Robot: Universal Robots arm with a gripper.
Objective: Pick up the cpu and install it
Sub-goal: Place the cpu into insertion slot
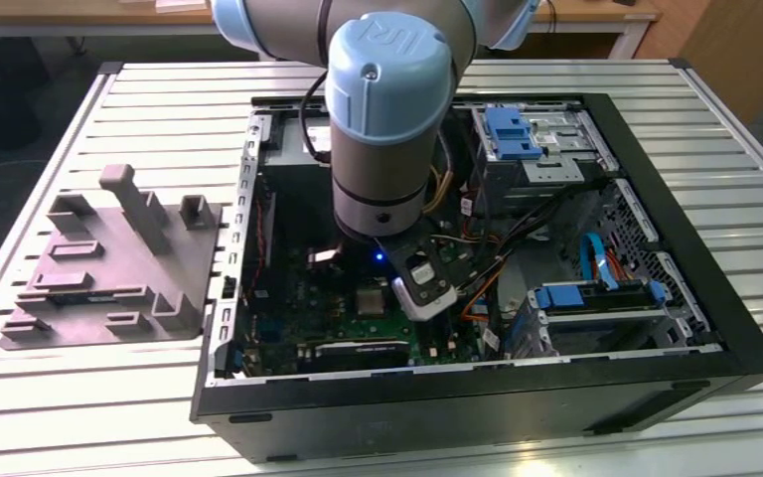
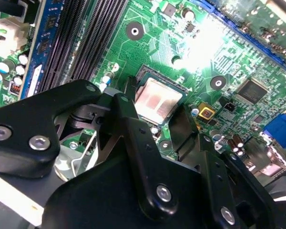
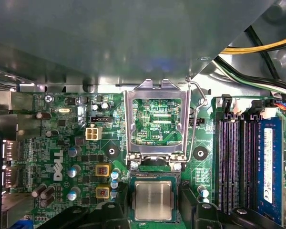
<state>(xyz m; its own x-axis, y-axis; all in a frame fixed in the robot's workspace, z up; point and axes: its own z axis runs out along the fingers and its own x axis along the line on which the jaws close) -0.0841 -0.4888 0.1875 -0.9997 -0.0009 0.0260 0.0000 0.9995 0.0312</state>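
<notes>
Silver-grey flat square cpu [image 1: 371,301] lying in socket on green motherboard [image 1: 305,303] inside open black computer case [image 1: 699,298], arm reaching down over it; grey plastic fixture [image 1: 103,260] sitting on slatted counter [image 1: 90,397].

Second wrist view: black pincer [image 2: 158,125] fingers [image 2: 125,114] standing spread either side of cpu [image 2: 157,99], released, gripping nothing.

First wrist view: cpu [image 3: 153,200] seated below raised metal load frame [image 3: 157,121]. Judging it light, rigid, fragile; edges safest hold.

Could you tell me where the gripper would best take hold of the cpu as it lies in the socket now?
Probably by two opposite edges, coming straight down from above. The cpu lies flat in the socket with its metal top facing up, so only its thin sides offer purchase. The load plate stands open, leaving the approach from above free. The gripper already straddles it with a finger on either side.
</notes>
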